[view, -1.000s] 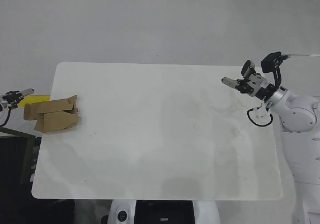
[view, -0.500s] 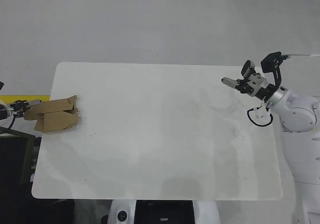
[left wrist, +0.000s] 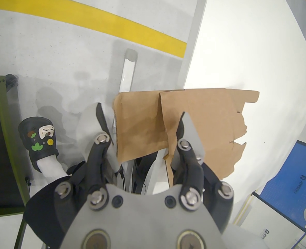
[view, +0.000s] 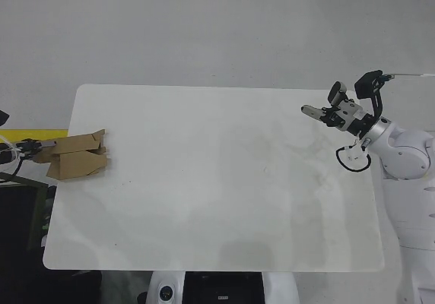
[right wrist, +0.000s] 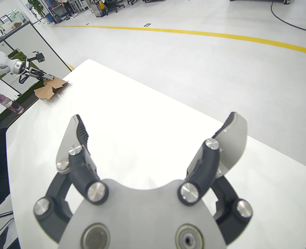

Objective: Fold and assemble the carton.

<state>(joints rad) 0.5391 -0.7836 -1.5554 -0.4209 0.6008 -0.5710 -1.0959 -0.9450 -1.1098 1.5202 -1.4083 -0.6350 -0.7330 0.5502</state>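
A flat brown cardboard carton [view: 77, 154] lies at the left edge of the white table [view: 225, 205], one flap hanging over the edge. My left gripper [view: 41, 144] sits at that overhanging flap, just off the table. In the left wrist view the left gripper [left wrist: 141, 120] is open. One finger [left wrist: 185, 128] is over the carton [left wrist: 210, 120] and the other [left wrist: 101, 120] is beside the flap's outer edge. My right gripper [view: 320, 112] hangs open and empty above the table's far right part; in its own view the right gripper [right wrist: 155, 125] faces the distant carton [right wrist: 50, 89].
A dark green cart [left wrist: 0, 136] stands on the floor off the table's left edge. A pink-capped bottle [right wrist: 9, 103] rests on it. The rest of the tabletop is bare white surface.
My left gripper has moved in toward the table and now reaches the carton's overhanging flap. The carton and the right arm have stayed put.
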